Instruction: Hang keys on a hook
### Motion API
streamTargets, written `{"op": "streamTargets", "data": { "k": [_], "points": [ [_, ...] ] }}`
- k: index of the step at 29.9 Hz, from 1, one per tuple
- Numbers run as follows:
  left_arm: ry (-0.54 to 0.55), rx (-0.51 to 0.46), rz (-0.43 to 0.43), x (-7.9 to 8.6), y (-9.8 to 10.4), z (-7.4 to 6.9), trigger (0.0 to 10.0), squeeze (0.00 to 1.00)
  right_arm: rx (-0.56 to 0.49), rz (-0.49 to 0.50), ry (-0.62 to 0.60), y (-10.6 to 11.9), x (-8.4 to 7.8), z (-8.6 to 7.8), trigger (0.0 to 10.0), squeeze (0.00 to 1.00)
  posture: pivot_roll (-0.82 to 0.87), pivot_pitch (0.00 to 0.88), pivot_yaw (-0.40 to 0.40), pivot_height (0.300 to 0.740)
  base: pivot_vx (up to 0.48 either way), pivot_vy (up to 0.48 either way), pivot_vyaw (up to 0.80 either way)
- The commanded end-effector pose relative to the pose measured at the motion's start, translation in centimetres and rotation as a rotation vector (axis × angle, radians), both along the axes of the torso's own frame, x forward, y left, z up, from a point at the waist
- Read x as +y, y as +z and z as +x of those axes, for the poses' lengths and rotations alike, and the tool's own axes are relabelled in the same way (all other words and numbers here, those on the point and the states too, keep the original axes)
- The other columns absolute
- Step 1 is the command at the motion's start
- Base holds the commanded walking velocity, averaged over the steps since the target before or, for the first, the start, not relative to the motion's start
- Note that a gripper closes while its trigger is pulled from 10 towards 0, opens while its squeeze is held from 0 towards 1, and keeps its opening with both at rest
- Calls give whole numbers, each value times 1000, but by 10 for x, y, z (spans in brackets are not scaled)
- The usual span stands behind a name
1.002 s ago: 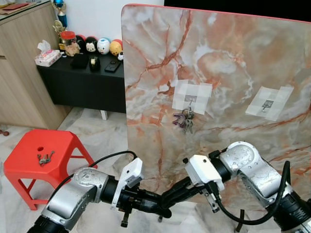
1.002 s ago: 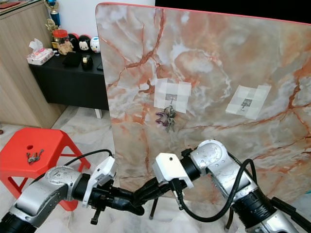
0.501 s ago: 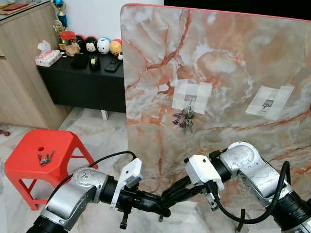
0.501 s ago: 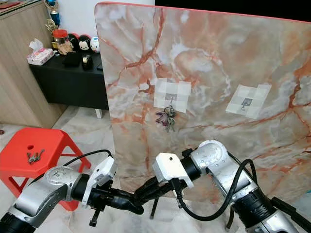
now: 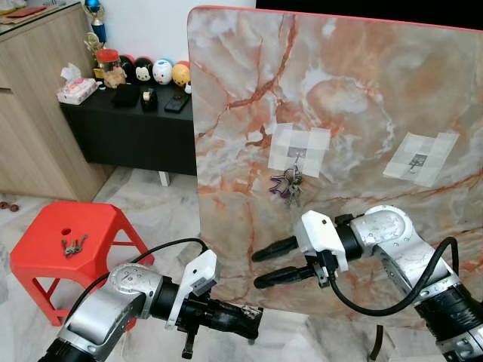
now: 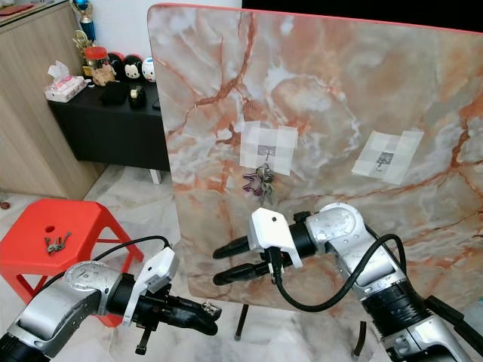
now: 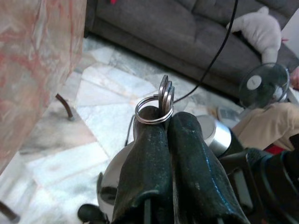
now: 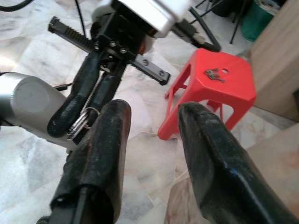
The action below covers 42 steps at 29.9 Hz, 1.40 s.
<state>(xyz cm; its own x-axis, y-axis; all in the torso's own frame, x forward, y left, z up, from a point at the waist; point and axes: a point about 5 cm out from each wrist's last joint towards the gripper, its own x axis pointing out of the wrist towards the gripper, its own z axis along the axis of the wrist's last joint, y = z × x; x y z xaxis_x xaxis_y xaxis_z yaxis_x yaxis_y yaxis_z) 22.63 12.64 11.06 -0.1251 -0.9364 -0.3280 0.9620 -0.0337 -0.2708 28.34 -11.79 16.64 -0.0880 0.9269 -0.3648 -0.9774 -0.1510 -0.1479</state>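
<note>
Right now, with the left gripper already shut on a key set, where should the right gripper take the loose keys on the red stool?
Take the loose keys across their bunched middle, coming straight down. They lie flat on top of the red stool, so side approaches likely scrape the seat. The right gripper is open; the left gripper is full.

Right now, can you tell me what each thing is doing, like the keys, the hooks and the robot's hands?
left end effector: shut, pinching a key ring
key ring: held, keys sticking up
right end effector: open, holding nothing
left hook: taken, a bunch of keys hanging from it
right hook: free
keys on the red stool: lying flat, untouched
marble board: standing upright
</note>
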Motion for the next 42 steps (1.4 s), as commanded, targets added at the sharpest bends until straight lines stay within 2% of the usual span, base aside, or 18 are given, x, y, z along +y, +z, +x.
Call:
{"op": "streamTargets", "data": {
  "k": [1,8,11,12,13,14,16,18,22,24,25,27,31,35,38,40,41,42],
  "points": [
    [-2,-31,36,2,-1,0,0,0,-22,-8,-33,2,-6,3,10000,1000,27,18,-64,740,0,0,0],
    [12,-110,148,11,-2,6,0,0,-6,-65,-92,-18,-9,0,10000,1000,32,19,-54,740,0,0,0],
    [97,-163,171,17,-4,16,0,0,-6,-76,-180,-30,-13,5,10000,1000,30,17,-49,740,0,0,0],
    [176,-194,166,21,-5,24,3569,0,-4,-75,-266,-37,-16,11,10000,349,28,16,-48,740,0,0,0],
    [230,-212,161,24,-6,30,3569,0,-2,-76,-325,-42,-18,14,10000,349,28,16,-48,740,0,0,0],
    [350,-240,167,31,-11,40,10000,0,-3,-87,-432,-53,-21,21,10000,0,22,14,-44,740,0,0,0],
    [506,-251,205,45,-23,49,10000,0,27,-104,-576,-73,-27,25,10000,0,21,14,-44,740,0,0,0],
    [559,-258,221,52,-29,49,10000,0,55,-109,-643,-84,-31,24,10000,0,22,14,-43,740,0,0,0],
    [759,-146,332,75,-67,42,10000,0,147,-159,-858,-122,-40,18,10000,0,32,14,-49,740,0,0,0],
    [759,-124,396,79,-81,33,10000,0,174,-184,-928,-133,-43,15,10000,0,35,15,-50,740,0,0,0],
    [758,-51,533,85,-113,11,10000,0,243,-235,-1082,-157,-50,5,10000,0,35,15,-52,740,0,0,0],
    [768,16,589,86,-130,-3,10000,0,280,-263,-1157,-170,-53,-2,10000,0,35,15,-52,740,0,0,0],
    [674,138,873,98,-173,-53,10000,0,376,-349,-1303,-200,-58,-27,10000,0,29,17,-58,740,0,0,0],
    [565,184,1110,119,-194,-95,10000,0,416,-446,-1319,-220,-58,-51,10000,0,47,17,-68,740,0,0,0],
    [483,219,1210,129,-201,-122,10000,0,420,-483,-1353,-227,-60,-59,10000,0,47,17,-68,740,0,0,0],
    [316,218,1286,135,-205,-140,10000,0,435,-510,-1400,-232,-63,-66,10000,0,38,17,-71,740,0,0,0],
    [316,218,1286,135,-205,-140,10000,0,435,-510,-1400,-232,-63,-66,10000,0,38,17,-71,740,0,0,0],
    [180,204,1351,141,-206,-155,10000,0,431,-561,-1413,-236,-67,-74,10000,0,48,15,-75,740,0,0,0]
  ]
}}
